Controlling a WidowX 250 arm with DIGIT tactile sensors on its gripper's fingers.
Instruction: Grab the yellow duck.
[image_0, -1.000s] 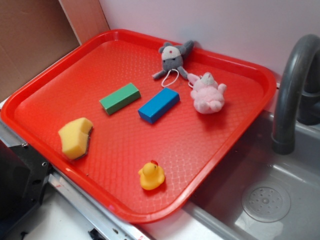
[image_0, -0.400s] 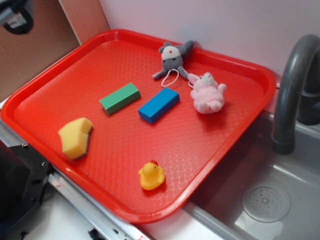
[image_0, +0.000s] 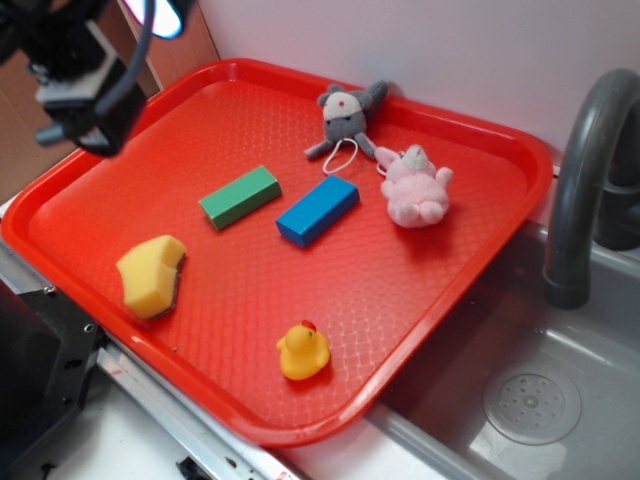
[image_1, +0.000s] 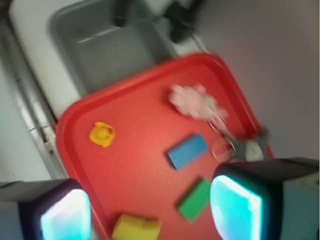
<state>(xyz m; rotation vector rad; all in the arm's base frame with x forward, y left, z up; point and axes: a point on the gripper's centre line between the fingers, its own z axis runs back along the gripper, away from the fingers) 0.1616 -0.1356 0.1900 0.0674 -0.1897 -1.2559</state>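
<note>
Approach is the step in hand, I judge, because the gripper (image_0: 85, 95) hangs high above the far left corner of the red tray (image_0: 490, 260), well apart from everything on it. In the wrist view its two fingers (image_1: 65, 215) stand wide apart at the bottom corners, with nothing between them, so the gripper is spread and empty.

Going from left to right in the exterior view: the yellow sponge (image_0: 150, 275) lies near the left front rim. Then come the green block (image_0: 239, 196) and the blue block (image_0: 317, 210), side by side in the middle but not touching. The yellow duck (image_0: 303, 351) sits alone near the front rim, upright, with its red tuft on top. Behind, near the wall, lie a grey plush toy (image_0: 346, 118) and a pink plush toy (image_0: 415, 186), which seem to touch. On the far right is the sink (image_0: 540, 400) with its dark faucet (image_0: 590, 170).

To do this well, the arm should travel toward the front of the tray and stop directly over the duck, not over the sponge, which has a similar colour. The duck is small, round and glossy, so I think it may slip; the fingers should go down on both sides of the body, low, and close around its widest part. The near rim is close, so the descent should be vertical.
</note>
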